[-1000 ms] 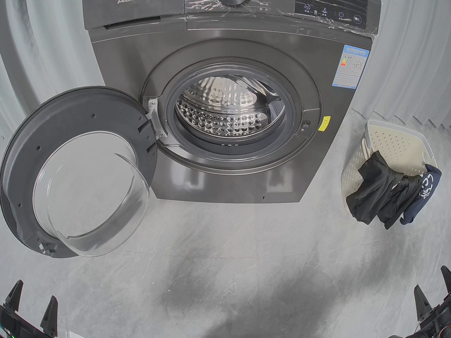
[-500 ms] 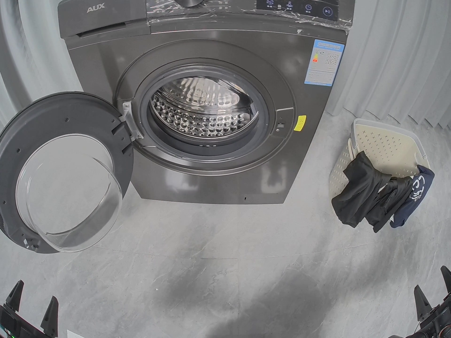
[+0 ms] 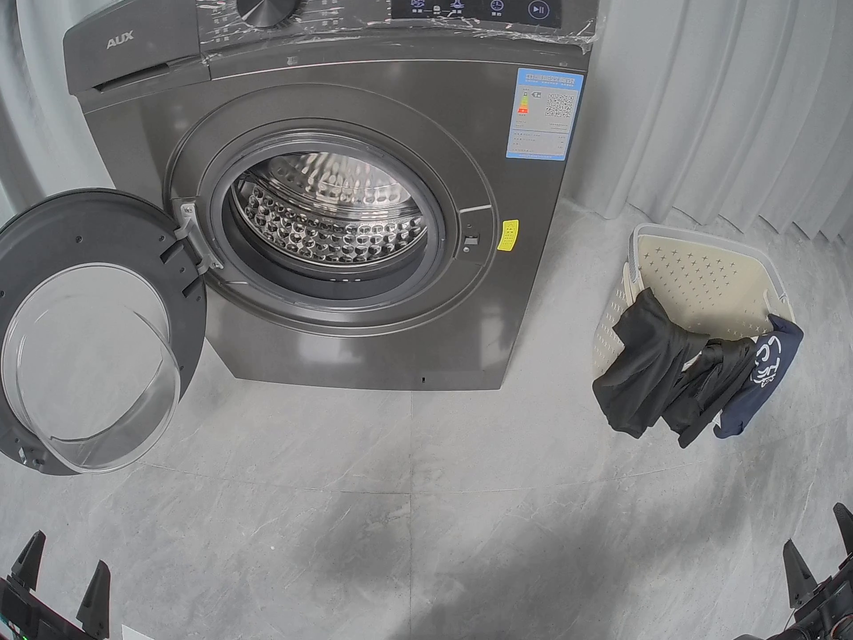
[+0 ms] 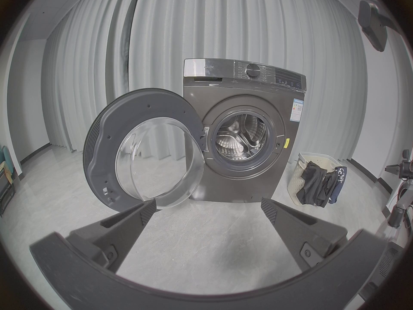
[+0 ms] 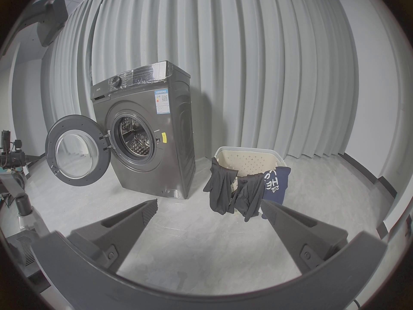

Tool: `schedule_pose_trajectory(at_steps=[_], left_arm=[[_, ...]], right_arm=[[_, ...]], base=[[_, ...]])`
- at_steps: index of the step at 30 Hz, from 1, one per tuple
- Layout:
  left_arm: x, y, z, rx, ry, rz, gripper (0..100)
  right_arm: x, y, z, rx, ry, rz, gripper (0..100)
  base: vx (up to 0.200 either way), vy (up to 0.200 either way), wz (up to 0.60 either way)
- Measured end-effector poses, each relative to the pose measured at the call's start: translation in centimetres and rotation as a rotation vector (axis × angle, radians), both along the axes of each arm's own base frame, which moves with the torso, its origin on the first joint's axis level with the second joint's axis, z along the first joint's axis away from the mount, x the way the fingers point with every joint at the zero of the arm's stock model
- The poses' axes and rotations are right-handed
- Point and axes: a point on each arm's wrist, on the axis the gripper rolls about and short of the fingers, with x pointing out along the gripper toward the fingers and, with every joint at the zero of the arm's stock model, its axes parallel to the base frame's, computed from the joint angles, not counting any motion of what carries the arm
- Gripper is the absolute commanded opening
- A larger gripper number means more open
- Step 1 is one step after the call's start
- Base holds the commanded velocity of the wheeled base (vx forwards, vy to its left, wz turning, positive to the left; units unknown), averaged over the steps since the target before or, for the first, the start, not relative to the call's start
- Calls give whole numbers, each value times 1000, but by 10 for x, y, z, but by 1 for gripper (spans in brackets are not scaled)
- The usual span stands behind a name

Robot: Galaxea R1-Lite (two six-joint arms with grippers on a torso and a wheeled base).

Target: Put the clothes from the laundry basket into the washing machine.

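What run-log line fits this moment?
washing machine door open | drum empty | clothes draped over laundry basket rim | left hand open, empty | right hand open, empty

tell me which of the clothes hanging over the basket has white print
The navy blue garment, farthest from the washing machine; the two black garments beside it are plain.

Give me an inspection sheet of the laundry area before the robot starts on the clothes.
Surface: grey marbled tile floor.
Job's things: grey front-loading washing machine, its round door swung open; cream perforated plastic laundry basket beside it, on the robot's right; black garments and a navy printed garment draped over its rim.
Clutter: nothing seen.
Grippers: left pincer open, right pincer open, both low and holding nothing.
Cables: nothing seen.
Surroundings: pale pleated curtain behind.
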Motion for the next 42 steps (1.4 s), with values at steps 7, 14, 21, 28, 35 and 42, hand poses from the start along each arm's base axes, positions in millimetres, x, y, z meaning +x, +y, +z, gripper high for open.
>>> schedule_pose_trajectory(at_steps=[7, 14, 21, 28, 35, 42], left_arm=[[0, 0, 0, -1, 0, 0, 100], [0, 0, 0, -1, 0, 0, 100], [0, 0, 0, -1, 0, -1, 100], [0, 0, 0, -1, 0, 0, 100], [0, 0, 0, -1, 0, 0, 100], [0, 0, 0, -1, 0, 0, 100]], right_arm=[[0, 0, 0, 0, 0, 0, 100], [0, 0, 0, 0, 1, 0, 100], [0, 0, 0, 0, 2, 0, 100], [0, 0, 0, 0, 2, 0, 100], [0, 0, 0, 0, 2, 1, 100], [0, 0, 0, 0, 2, 0, 100]], base=[[143, 0, 0], [0, 0, 0], [0, -200, 0], [0, -200, 0], [0, -200, 0], [0, -200, 0]])
